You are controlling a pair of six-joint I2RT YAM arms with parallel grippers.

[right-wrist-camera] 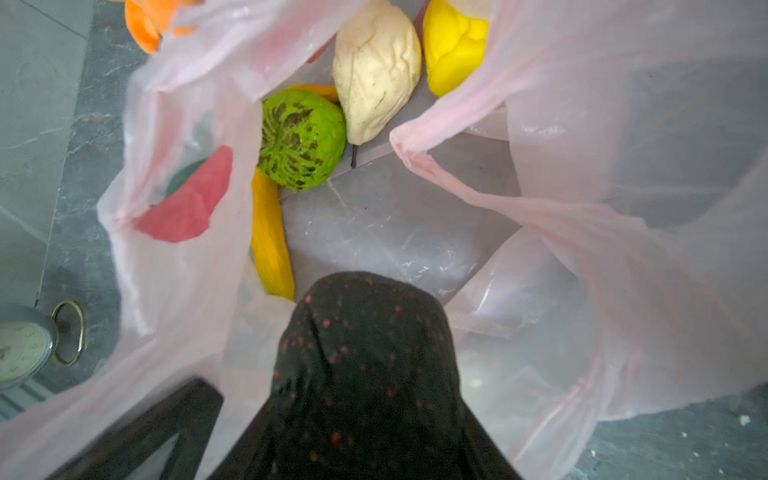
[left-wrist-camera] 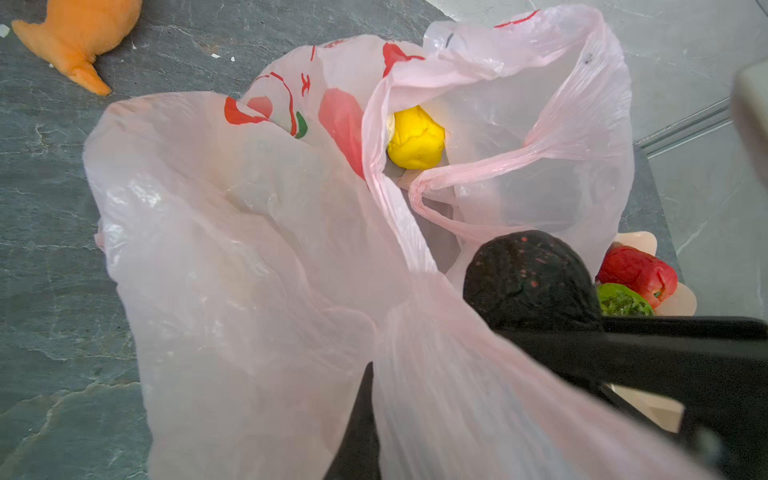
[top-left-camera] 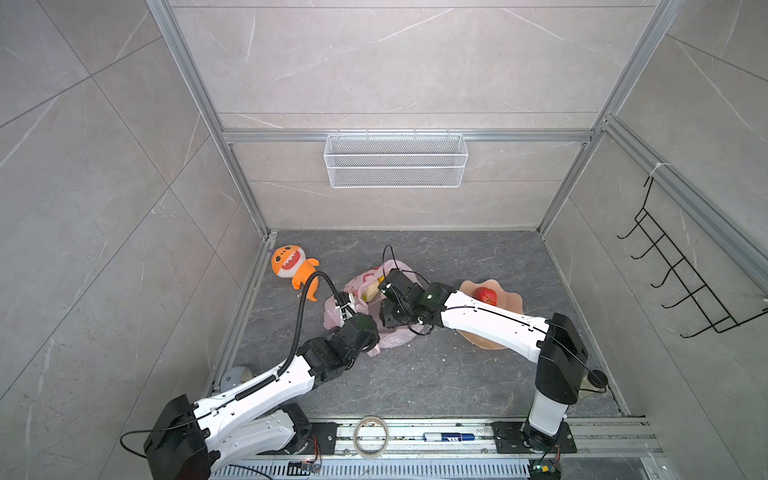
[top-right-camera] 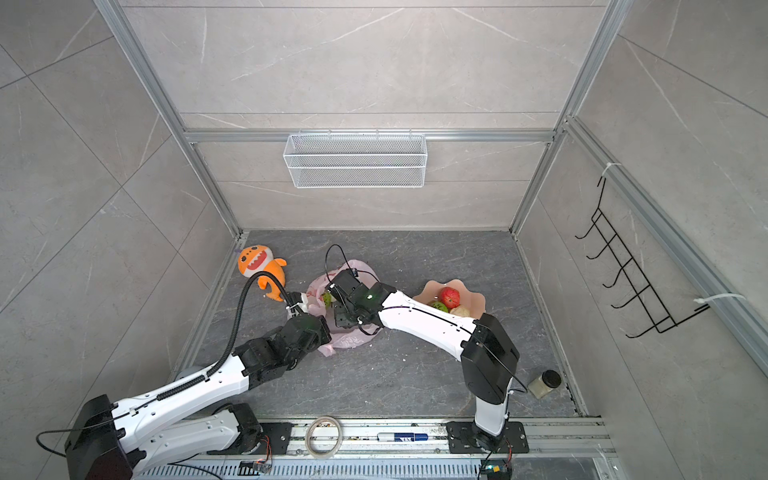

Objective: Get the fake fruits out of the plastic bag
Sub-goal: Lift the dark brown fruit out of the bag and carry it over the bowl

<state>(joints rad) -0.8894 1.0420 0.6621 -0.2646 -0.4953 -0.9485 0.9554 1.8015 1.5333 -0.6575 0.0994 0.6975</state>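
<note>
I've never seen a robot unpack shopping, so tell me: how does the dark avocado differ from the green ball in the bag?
The avocado is near-black with red specks; the green ball is bright green with dark patches. The avocado is held in the right gripper; the green ball lies loose in the bag. Both are rough-skinned fake fruits.

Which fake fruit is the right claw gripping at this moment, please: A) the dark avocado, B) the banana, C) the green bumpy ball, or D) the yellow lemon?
A: in the right wrist view the dark avocado sits clamped in the right claw, while the lemon, green bumpy ball and banana lie loose inside the pink plastic bag.
</note>
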